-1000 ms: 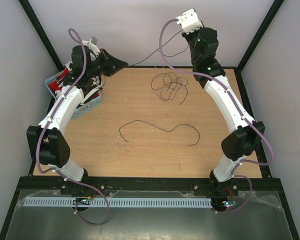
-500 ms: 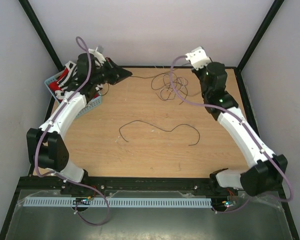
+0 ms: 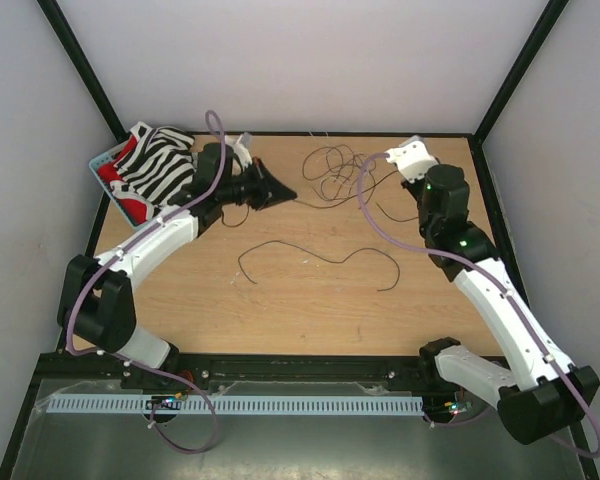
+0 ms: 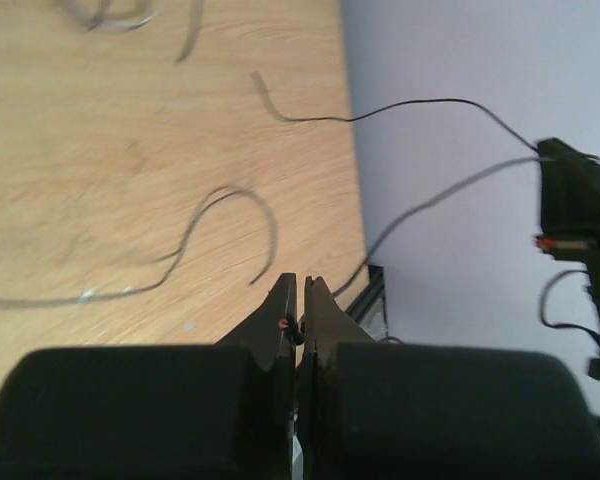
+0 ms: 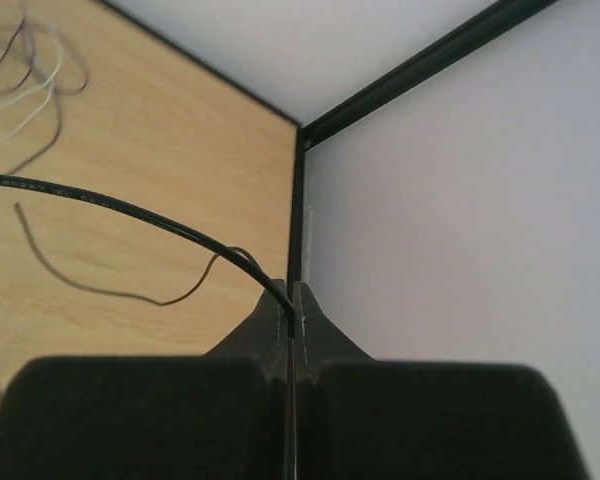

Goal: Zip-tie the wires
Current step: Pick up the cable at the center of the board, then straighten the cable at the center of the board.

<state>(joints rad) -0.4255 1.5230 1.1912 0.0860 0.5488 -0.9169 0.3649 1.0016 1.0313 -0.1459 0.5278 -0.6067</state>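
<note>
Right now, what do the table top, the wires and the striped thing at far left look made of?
Table top: wood or wood-look laminate, matte; fine grain lines show.
Wires: thin strands in smooth plastic-like insulation, mostly dark, a few pale; one carries printed lettering in the right wrist view.
Striped thing: soft fabric, likely; black-and-white stripes bend over folds.
</note>
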